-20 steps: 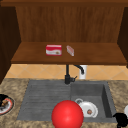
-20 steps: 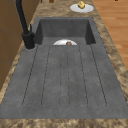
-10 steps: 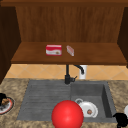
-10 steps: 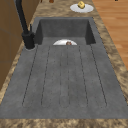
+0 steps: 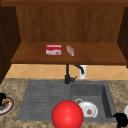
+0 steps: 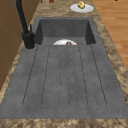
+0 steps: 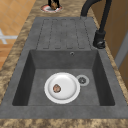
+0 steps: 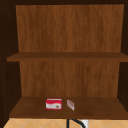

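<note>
Stillness over the last second but for a slight shift in the left hand: no thing moved, nothing newly picked up.

At the left edge of the bench, black left hand hovering over a red-rimmed round plate bearing a brown morsel; seen too from the right side, just above that plate. Open or closed, impossible to tell.

Further right, on the wooden shelf, red-and-white box beside a small pinkish box. Below, black tap at the back rim of the grey stone sink. Glossy red sphere before the sink's near rim. White round dish flat on the basin floor, with a brown crumb on it.

At the right front corner of the bench, black right hand, near a white plate with a yellow bit. Grip likewise not to be made out; nothing visibly held.
</note>
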`<state>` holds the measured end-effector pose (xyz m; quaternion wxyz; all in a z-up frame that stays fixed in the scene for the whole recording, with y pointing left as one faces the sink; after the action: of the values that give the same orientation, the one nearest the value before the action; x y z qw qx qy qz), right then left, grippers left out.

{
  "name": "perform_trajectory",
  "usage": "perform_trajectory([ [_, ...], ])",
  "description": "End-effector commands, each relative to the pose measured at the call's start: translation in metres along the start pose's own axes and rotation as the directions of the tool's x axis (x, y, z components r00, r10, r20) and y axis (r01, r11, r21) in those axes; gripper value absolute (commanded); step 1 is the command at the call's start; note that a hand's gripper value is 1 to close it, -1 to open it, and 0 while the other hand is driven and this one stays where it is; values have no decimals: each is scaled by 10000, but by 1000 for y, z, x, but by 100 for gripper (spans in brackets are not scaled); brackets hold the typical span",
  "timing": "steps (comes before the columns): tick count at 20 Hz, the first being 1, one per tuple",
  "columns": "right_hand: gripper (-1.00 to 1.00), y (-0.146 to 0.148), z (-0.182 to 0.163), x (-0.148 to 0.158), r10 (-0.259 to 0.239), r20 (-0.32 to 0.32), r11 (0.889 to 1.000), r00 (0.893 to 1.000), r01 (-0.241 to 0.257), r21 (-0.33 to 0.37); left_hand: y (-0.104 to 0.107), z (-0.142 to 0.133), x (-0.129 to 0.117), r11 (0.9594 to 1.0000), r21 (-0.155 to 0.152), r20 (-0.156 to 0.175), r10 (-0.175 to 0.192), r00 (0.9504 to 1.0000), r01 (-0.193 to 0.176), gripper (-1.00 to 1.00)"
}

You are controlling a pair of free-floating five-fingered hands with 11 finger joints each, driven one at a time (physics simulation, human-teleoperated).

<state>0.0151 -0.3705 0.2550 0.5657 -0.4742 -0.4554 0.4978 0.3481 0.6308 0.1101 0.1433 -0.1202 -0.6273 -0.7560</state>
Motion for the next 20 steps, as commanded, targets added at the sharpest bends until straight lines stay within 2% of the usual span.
perform_trajectory([
  [1,0,0,0,0,0,0,10000,10000,0,0,0,0,0,10000,54,67,-6,10000,6,100],
  [3,0,0,0,0,0,0,10000,10000,0,0,6,1,0,9999,96,121,-63,9999,61,100],
  [4,0,0,0,0,0,0,10000,10000,0,0,16,3,1,10000,5,167,26,9999,-26,100],
  [8,0,0,0,0,0,0,10000,10000,0,0,46,8,9,9994,-21,289,351,9990,-350,100],
  [15,0,0,0,0,0,0,10000,10000,0,0,93,10,29,9997,131,412,181,9990,-187,100],
  [20,0,0,0,0,0,0,10000,10000,0,0,124,-4,41,9999,40,313,127,9994,-129,100],
])
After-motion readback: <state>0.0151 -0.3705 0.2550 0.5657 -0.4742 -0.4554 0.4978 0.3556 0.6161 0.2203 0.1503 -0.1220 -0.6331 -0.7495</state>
